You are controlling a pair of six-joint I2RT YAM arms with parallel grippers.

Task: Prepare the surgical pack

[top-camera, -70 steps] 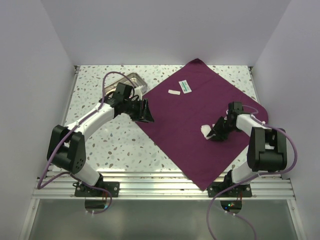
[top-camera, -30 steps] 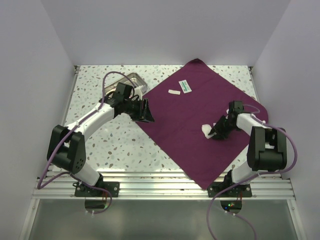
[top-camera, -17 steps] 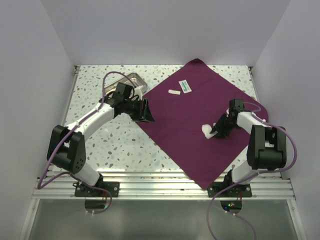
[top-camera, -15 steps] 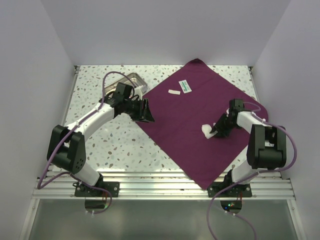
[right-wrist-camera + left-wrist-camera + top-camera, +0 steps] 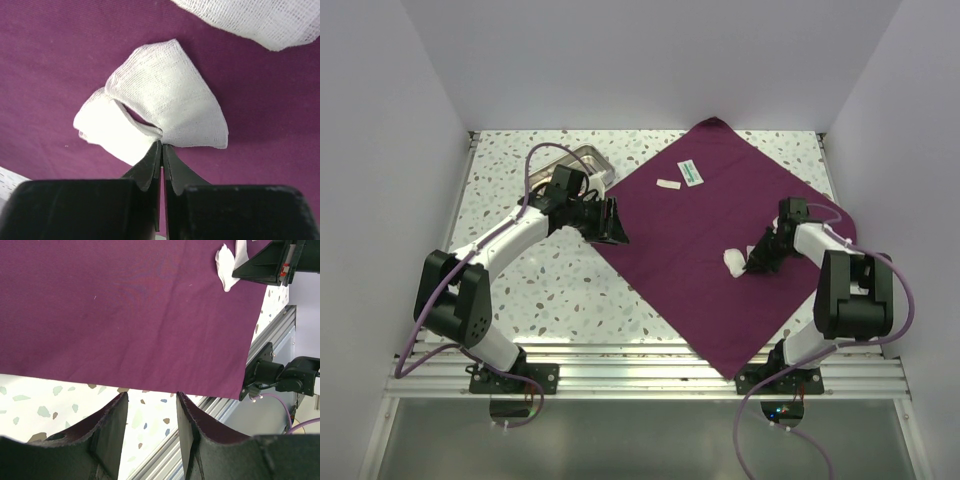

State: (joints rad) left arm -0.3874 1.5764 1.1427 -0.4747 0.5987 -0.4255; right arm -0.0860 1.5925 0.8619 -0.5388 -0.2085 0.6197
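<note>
Rails (image 5: 650, 365) of bare aluminium run across the near edge and carry both arm bases. No maker's mark is legible on arms or rails.

Surface: a white table (image 5: 570, 290) with grey and green flecks. The plum-purple cloth (image 5: 690, 240) lies flat on its right half, set as a diamond; the near corner reaches onto the rails and the far corner meets the back wall.

Right gripper (image 5: 161, 146): low over the right part of the cloth, jaws pressed together on the bunched edge of a white gauze pad (image 5: 165, 105). The pad rests on the cloth. A second piece of gauze (image 5: 250, 15) lies just beyond it.

Left gripper (image 5: 150, 400): at the cloth's left corner, jaws partly apart, nothing between them.

Further back on the cloth lie two packets, near each other but apart: a small white packet (image 5: 668, 184) and a green-and-white packet (image 5: 692, 172). Print on both is too small to read.

Steel tray (image 5: 595, 158): on the bare table at far left, just off the cloth, partly hidden by the left arm.

Walls (image 5: 620, 60): plain white on three sides.
</note>
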